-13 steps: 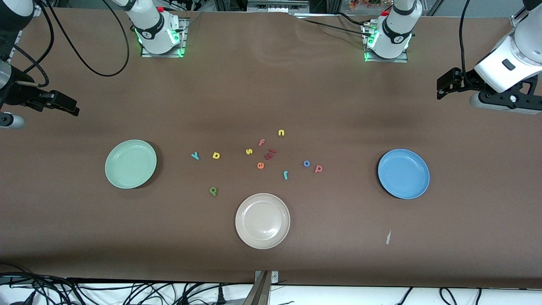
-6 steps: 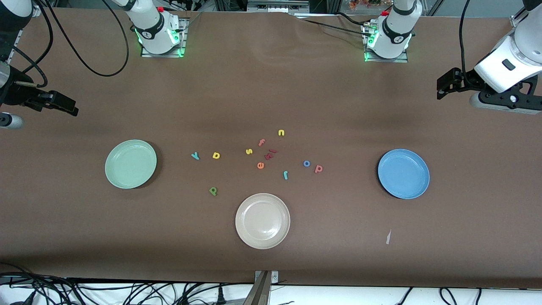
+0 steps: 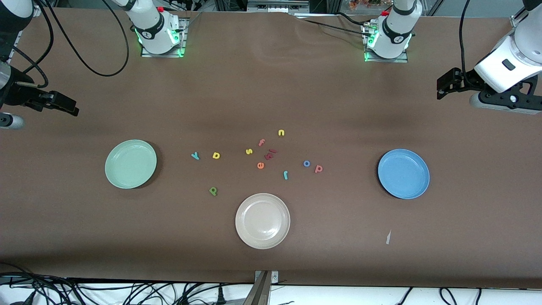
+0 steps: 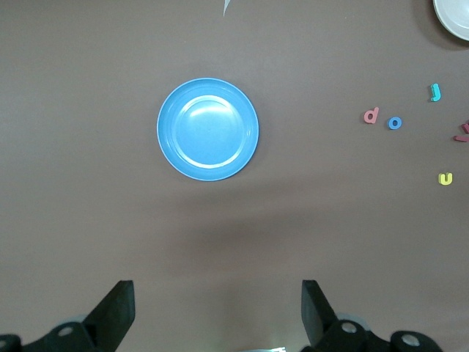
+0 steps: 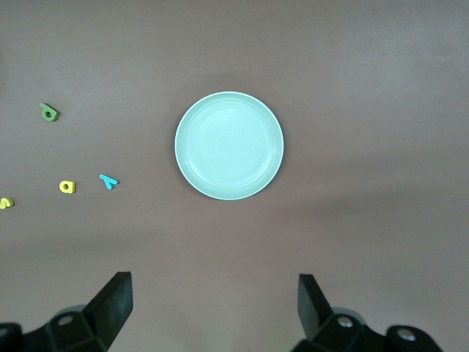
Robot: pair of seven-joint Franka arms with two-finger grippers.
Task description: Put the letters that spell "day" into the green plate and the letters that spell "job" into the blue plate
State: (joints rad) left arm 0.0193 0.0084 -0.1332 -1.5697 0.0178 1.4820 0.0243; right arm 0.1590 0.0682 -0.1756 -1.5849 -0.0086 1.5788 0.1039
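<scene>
The green plate (image 3: pixel 131 164) (image 5: pixel 229 145) lies toward the right arm's end and holds nothing. Beside it on the table are the teal y (image 3: pixel 195 156) (image 5: pixel 109 180), yellow a (image 3: pixel 216 155) (image 5: pixel 67 186) and green d (image 3: pixel 213 191) (image 5: pixel 49 112). The blue plate (image 3: pixel 403 173) (image 4: pixel 208 130) lies toward the left arm's end and also holds nothing. The red b (image 3: pixel 319 169) (image 4: pixel 371 115), blue o (image 3: pixel 306 163) (image 4: pixel 395 122) and teal j (image 3: pixel 286 175) (image 4: pixel 435 92) lie beside it. My right gripper (image 3: pixel 70 106) (image 5: pixel 215 304) hangs open above the table near the green plate. My left gripper (image 3: pixel 442 87) (image 4: pixel 218 308) hangs open near the blue plate.
A beige plate (image 3: pixel 262 220) sits nearest the front camera. Other letters lie mid-table: yellow s (image 3: pixel 249 151), red f (image 3: pixel 261 142), yellow n (image 3: pixel 281 133), orange e (image 3: pixel 260 165), dark red pieces (image 3: pixel 270 153). A paper scrap (image 3: pixel 388 237) lies near the blue plate.
</scene>
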